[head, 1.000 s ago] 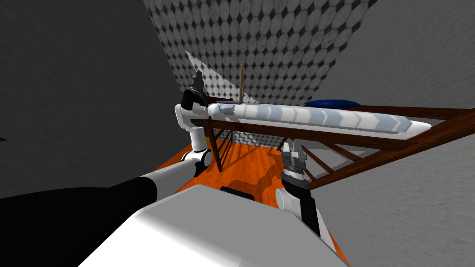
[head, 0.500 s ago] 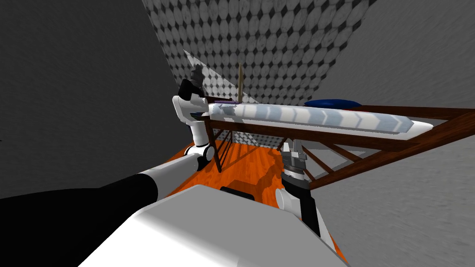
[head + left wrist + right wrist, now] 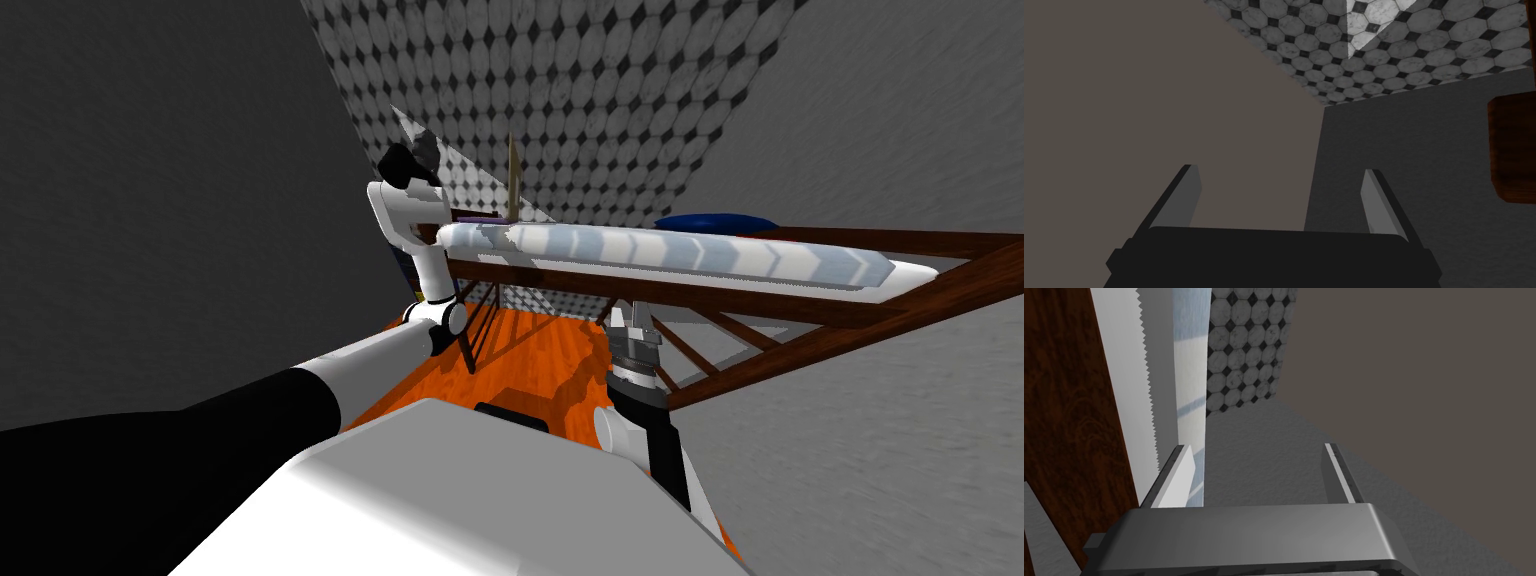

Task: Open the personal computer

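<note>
Two tools (image 3: 1281,170) (image 3: 1257,447), fingers (image 3: 1184,200) apart

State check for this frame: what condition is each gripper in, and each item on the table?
Left gripper: open, empty, held high at the table's end.
Right gripper: open, empty, low beside the tabletop's edge.
Table: standing upright.
Blue thing: lying flat on the table.
Thin tan slab: standing upright near the left gripper; what it is cannot be told.
</note>
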Motion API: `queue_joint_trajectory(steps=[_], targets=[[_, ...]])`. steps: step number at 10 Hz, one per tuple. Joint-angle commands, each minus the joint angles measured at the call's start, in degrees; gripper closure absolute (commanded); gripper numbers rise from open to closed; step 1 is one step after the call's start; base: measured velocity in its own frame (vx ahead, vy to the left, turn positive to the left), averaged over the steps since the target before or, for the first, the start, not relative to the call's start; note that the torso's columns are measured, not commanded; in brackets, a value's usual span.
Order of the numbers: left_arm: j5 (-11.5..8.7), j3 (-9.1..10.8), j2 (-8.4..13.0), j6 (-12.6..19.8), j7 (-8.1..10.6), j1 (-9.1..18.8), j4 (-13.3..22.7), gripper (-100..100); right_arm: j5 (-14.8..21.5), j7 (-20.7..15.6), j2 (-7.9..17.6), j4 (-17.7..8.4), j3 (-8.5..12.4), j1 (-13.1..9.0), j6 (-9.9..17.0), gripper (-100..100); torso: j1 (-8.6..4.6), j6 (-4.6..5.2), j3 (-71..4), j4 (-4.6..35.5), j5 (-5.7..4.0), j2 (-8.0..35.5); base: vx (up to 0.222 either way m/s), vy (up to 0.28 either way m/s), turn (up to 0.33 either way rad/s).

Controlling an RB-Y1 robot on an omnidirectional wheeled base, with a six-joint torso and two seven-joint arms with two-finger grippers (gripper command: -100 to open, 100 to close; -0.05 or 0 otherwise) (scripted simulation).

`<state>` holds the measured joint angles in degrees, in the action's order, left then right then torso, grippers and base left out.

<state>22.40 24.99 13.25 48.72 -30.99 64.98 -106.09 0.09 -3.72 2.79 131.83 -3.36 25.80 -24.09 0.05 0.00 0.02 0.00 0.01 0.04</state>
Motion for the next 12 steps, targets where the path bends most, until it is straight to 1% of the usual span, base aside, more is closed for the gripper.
queue_joint_trajectory(steps=[1, 2, 3, 4, 5, 6, 7, 8, 9, 10, 11, 12], targets=[[1.0, 0.63, 0.2, 3.6, -0.72, 4.4, 2.8, -100, 0.0, 0.0, 0.0, 0.0, 0.0, 0.0, 0.0, 0, -0.03, 0.0, 0.0, 0.0, 0.0, 0.0, 0.041, -0.035, -0.002], [1.0, 0.63, 0.2, 3.6, -0.72, 4.9, 2.8, -100, 0.0, 0.0, 0.0, 0.0, 0.0, 0.0, 0.0, 0, -0.04, 0.0, 0.0, 0.0, -0.01, 0.0, 0.021, -0.014, 0.001], [2.2, 1.06, 0.2, 6.2, -1.31, 7.2, 5.4, -100, 0.0, 0.0, 0.0, 0.0, 0.0, 0.0, 0.0, 0, 0.02, 0.0, 0.0, 0.0, 0.01, 0.0, 0.042, -0.032, -0.013], [2.2, 1.06, 0.2, 6.8, -1.31, 8.8, 5.4, -100, 0.0, 0.0, 0.0, 0.0, 0.0, 0.0, 0.0, 0, -0.05, 0.01, 0.0, 0.0, -0.01, -0.1, 0.049, -0.034, -0.006], [3.4, 1.43, 0.2, 8.8, -1.83, 10.4, 7.8, -100, 0.0, 0.0, 0.0, 0.0, 0.0, 0.0, 0.0, 0, -0.09, 0.0, 0.0, 0.0, -0.02, -0.1, 0.065, -0.056, -0.015], [3.4, 1.43, 0.2, 9.9, -1.83, 12.3, 8.1, -100, 0.0, 0.0, 0.0, 0.0, 0.0, 0.0, 0.0, 0, -0.16, 0.01, -0.1, 0.0, -0.03, -0.1, 0.055, -0.055, -0.002], [4.5, 1.74, 0.2, 11.6, -2.3, 14.1, 10.7, -100, 0.0, 0.0, 0.0, 0.0, 0.0, 0.0, 0.0, 0, -0.13, 0.01, -0.1, 0.0, -0.04, -0.1, 0.047, -0.061, -0.013], [4.5, 1.74, 0.2, 12.9, -2.3, 16.0, 10.7, -100, 0.0, 0.0, 0.0, 0.0, 0.0, 0.0, 0.0, 0, -0.11, 0.01, 0.0, 0.0, -0.03, 0.0, 0.04, -0.052, -0.006], [5.5, 2.0, 0.1, 14.7, -2.71, 18.0, 13.3, -100, 0.0, 0.0, 0.0, 0.0, 0.0, 0.0, 0.0, 0, -0.04, 0.0, 0.0, 0.0, -0.01, 0.0, 0.074, -0.06, -0.013], [5.5, 2.0, 0.1, 15.7, -2.71, 19.8, 13.3, -100, 0.0, 0.0, 0.0, 0.0, 0.0, 0.0, 0.0, 0, -0.05, 0.0, 0.0, 0.0, 0.0, -0.1, 0.06, -0.046, -0.002], [6.6, 2.21, 0.1, 17.9, -3.07, 21.2, 15.3, -100, 0.0, 0.0, 0.0, 0.0, 0.0, 0.0, 0.0, 0, 0.0, 0.0, 0.0, 0.0, 0.0, 0.0, 0.059, -0.049, -0.013], [6.6, 2.21, 0.1, 18.4, -3.07, 22.9, 15.8, -100, 0.0, 0.0, 0.0, 0.0, 0.0, 0.0, 0.0, 0, -0.01, 0.0, 0.0, 0.0, 0.01, 0.0, 0.05, -0.046, -0.005]])
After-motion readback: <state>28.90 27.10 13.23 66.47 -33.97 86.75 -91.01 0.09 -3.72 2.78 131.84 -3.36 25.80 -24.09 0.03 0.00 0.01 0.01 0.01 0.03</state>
